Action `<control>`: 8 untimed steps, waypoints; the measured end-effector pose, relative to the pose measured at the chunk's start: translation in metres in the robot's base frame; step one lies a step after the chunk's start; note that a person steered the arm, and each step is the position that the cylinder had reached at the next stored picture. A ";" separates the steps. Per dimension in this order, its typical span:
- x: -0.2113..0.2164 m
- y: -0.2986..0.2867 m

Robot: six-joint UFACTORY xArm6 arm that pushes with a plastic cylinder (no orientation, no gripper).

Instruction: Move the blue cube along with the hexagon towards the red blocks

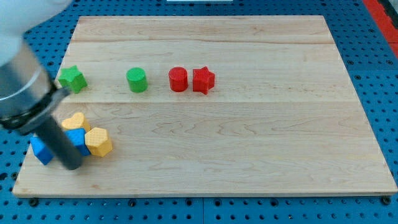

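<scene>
My tip (72, 165) touches the blue cube (77, 140), beside the yellow hexagon (99, 142); there is no pincer. A green cylinder (137, 80) stands beside the red cylinder (178, 79) and red star (203, 80).

rod (56, 140): blurred along its length; upper part and arm body cut off by the view's left and top edges.
my tip (73, 167): end blurred; contact with the bench (249, 149) cannot be told.
blue cube (78, 140): left part hidden behind the rod.
second blue block (41, 151): right side hidden by the rod; shape unclear.
yellow heart (75, 121): lower left edge hidden.
</scene>
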State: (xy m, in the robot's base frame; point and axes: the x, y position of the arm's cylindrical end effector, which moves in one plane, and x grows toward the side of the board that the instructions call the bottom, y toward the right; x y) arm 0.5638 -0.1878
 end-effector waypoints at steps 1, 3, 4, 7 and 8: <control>-0.023 0.046; -0.041 0.117; -0.035 0.103; 0.002 -0.074; 0.002 -0.086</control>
State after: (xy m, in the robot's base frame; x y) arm 0.5663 -0.2734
